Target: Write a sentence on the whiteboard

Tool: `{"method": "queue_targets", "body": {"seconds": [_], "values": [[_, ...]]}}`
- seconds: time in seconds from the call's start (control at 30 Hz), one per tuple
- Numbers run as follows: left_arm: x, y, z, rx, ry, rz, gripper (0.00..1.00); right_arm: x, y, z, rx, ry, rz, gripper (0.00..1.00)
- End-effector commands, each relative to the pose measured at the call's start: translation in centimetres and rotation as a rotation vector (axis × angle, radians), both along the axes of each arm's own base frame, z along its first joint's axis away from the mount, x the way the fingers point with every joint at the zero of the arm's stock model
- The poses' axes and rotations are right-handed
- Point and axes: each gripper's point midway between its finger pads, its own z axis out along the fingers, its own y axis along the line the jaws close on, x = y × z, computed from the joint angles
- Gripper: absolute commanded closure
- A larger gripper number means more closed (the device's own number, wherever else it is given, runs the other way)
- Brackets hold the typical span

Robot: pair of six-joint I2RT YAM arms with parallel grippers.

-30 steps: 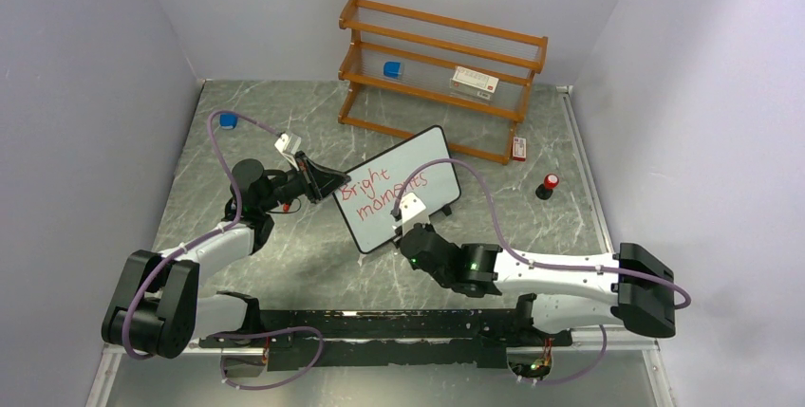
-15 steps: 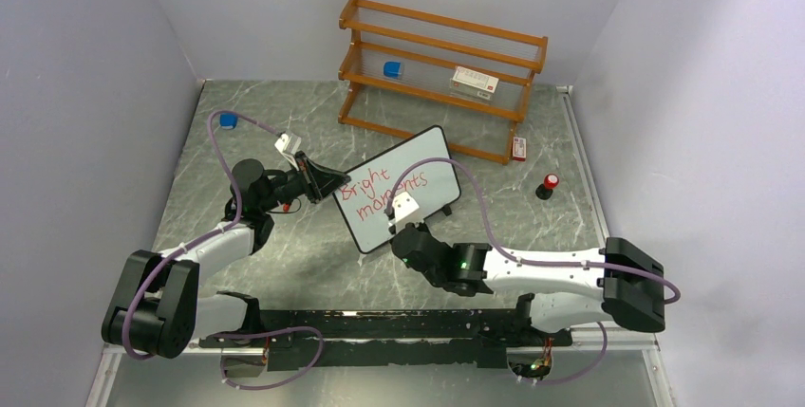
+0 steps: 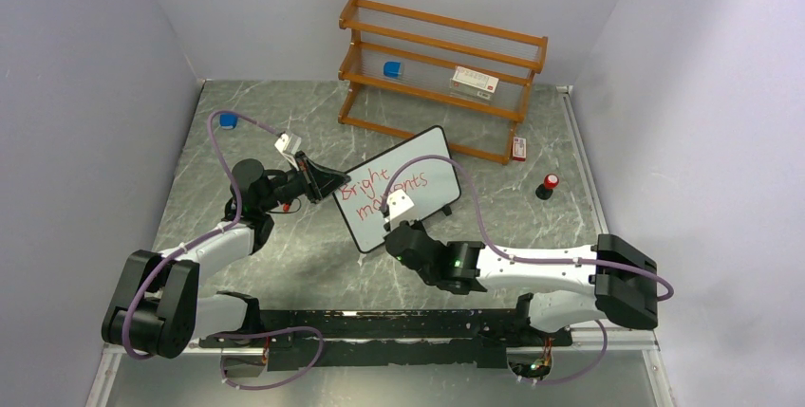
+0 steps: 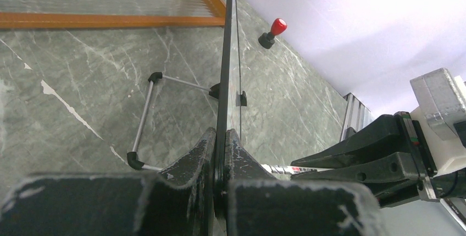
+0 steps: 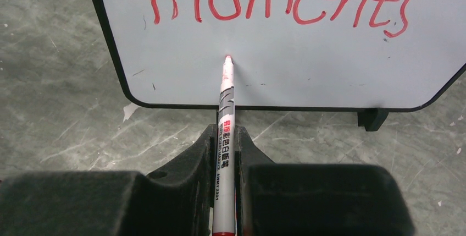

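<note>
The whiteboard (image 3: 418, 165) stands tilted on the table on small black feet, with "Bright moments" written on it in red. My left gripper (image 3: 334, 182) is shut on the board's left edge; in the left wrist view the jaws (image 4: 221, 132) pinch the thin black frame (image 4: 226, 54). In front of the board, my right gripper (image 3: 394, 221) is shut on a white marker (image 5: 226, 118). The marker's red tip hovers just over the board (image 5: 308, 65) in the blank strip under the word "moments", near the lower left corner.
A wooden shelf (image 3: 441, 56) stands behind the board and holds a blue object (image 3: 392, 69) and a white box (image 3: 474, 83). A red-topped black cap (image 3: 549, 185) and a small red box (image 3: 518, 148) lie to the right. Another blue object (image 3: 228, 120) lies at the far left.
My right arm has slid left along the board's lower part, carrying the marker with it. The left arm and the board have not moved.
</note>
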Motion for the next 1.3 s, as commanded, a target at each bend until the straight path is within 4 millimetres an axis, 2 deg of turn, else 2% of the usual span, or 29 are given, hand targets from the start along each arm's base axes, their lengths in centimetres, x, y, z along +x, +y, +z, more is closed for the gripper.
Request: {"method": "queue_targets", "body": {"seconds": [0.0,0.17,0.5,0.87,1.07,1.27], "values": [[-0.2,-0.2,-0.8,0.029,0.001,-0.011,0.95,0.6,1.3,2.0,0.064,-0.040,-0.012,1.00],[0.0,-0.2,-0.7,0.030,-0.001,-0.008,0.95,0.4,1.7,2.1,0.060,-0.033,0.018,1.00],[0.0,-0.1,-0.9,0.034,0.001,-0.006,0.95,-0.7,2.1,0.5,-0.006,0.021,0.078,1.00],[0.0,-0.1,-0.8,0.033,0.000,-0.006,0.95,-1.4,0.8,-0.9,-0.080,0.050,0.075,1.00],[0.0,-0.1,-0.7,0.032,0.000,-0.006,0.95,-0.9,-0.2,-0.6,-0.092,0.024,0.034,1.00],[-0.1,-0.1,-0.7,0.033,-0.003,-0.007,0.95,-0.3,-0.1,0.0,-0.061,-0.004,0.000,1.00]]}}
